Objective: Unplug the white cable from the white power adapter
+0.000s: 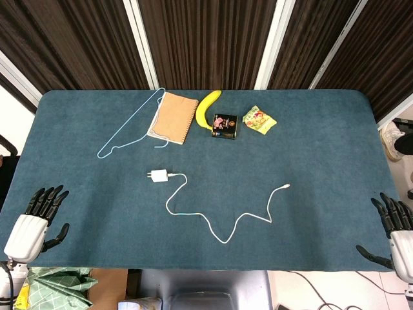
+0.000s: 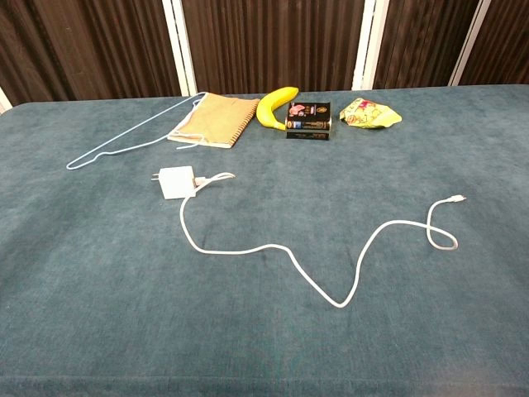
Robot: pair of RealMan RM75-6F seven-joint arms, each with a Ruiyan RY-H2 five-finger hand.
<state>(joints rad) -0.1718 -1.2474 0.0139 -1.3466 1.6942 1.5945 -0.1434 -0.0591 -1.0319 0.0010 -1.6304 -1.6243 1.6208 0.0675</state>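
Left hand (image 1: 35,216) and right hand (image 1: 397,229) hover above the desk's (image 1: 322,161) near corners, fingers spread, holding nothing. Mid-desk: one white cable (image 2: 331,281), snaking, plugged into one white power adapter (image 2: 175,182) at its left end. Far edge: one wire hanger (image 1: 129,126), one notebook (image 1: 173,117), one banana (image 1: 208,106), one dark box (image 1: 224,125), one snack packet (image 1: 259,119).

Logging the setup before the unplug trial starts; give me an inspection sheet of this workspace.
Surface: teal cloth table, flat.
Job's things: white power adapter, white cable plugged in.
Clutter: wire hanger, notebook, banana, black box, snack packet along far edge.
Hands: left hand and right hand open, holding nothing, at near corners.
Cables: free end loose.
Surroundings: dark slatted wall.
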